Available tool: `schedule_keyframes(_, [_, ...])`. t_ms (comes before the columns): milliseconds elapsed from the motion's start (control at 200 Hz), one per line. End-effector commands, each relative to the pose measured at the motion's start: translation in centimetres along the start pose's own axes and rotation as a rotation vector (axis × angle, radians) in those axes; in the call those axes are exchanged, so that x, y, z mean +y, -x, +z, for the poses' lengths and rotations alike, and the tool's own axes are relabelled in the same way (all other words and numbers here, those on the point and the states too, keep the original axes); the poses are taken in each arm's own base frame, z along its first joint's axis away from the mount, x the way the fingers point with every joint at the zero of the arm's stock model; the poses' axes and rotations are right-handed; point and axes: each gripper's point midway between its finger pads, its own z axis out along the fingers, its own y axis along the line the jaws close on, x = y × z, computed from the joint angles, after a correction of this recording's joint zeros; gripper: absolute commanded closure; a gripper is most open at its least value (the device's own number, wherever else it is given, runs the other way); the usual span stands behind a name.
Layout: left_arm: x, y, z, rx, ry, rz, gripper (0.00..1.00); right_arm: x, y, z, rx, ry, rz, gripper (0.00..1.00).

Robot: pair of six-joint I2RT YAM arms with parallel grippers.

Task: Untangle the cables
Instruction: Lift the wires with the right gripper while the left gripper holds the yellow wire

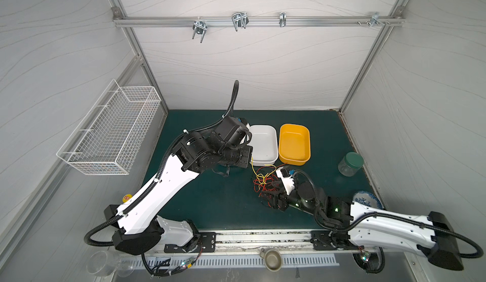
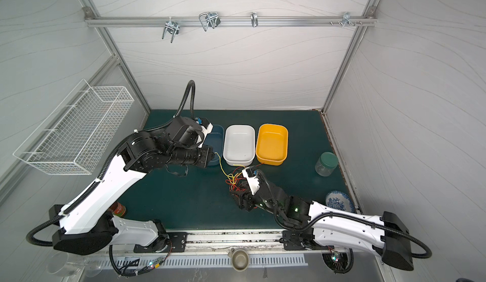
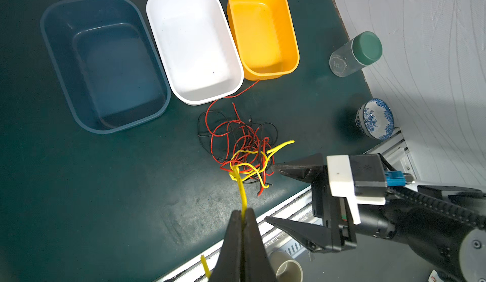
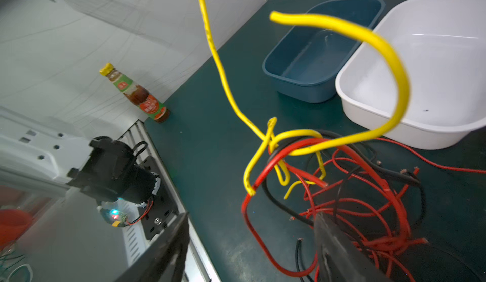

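The cables [image 1: 264, 182] [image 2: 234, 182] lie in a tangle of thin red, black and yellow wires on the green mat, in front of the white bin. In the left wrist view my left gripper [image 3: 244, 212] is shut on one yellow cable [image 3: 240, 186], which runs taut from the tangle [image 3: 242, 146] up to its jaws. My right gripper [image 3: 271, 192] [image 4: 252, 215] stands open at the near side of the tangle [image 4: 355, 188], one finger against the red and black wires, with nothing clamped. The lifted yellow cable [image 4: 218, 65] rises out of frame in the right wrist view.
A blue bin [image 2: 217, 136], a white bin [image 1: 263, 141] and a yellow bin [image 1: 294, 141] stand in a row behind the tangle. A green-lidded jar [image 1: 351, 163] and a blue-patterned bowl [image 1: 366, 200] sit at the right, a sauce bottle [image 4: 134, 94] at the front left edge.
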Motion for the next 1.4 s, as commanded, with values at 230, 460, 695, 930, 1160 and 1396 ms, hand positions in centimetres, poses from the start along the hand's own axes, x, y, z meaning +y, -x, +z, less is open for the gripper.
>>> schedule_keyframes(230, [-1.4, 1.2, -1.6, -0.053, -0.056, -0.024, 1.0, -2.0, 1.2, 1.5, -0.072, -0.155, 0.071, 0.35])
schedule_keyframes(460, [-1.1, 1.1, -2.0, -0.058, -0.042, -0.027, 1.0, -1.9, 1.2, 2.1, -0.079, -0.144, 0.056, 0.51])
schedule_keyframes(695, [-0.9, 1.3, -3.4, -0.075, -0.044, -0.023, 1.0, -3.2, 0.4, 1.7, -0.092, -0.183, 0.052, 0.81])
schedule_keyframes(930, [0.6, 0.8, -5.2, -0.079, 0.016, 0.013, 1.0, -5.8, -0.5, 0.1, -0.095, -0.234, 0.085, 1.0])
schedule_keyframes(1160, [2.3, -0.8, -5.7, -0.019, 0.089, 0.074, 1.0, -9.6, -1.8, -2.0, -0.115, -0.287, 0.195, 1.0])
schedule_keyframes(1396, [4.8, -2.4, -5.7, 0.037, 0.203, 0.141, 1.0, -13.8, -3.0, -4.4, -0.108, -0.404, 0.317, 1.0])
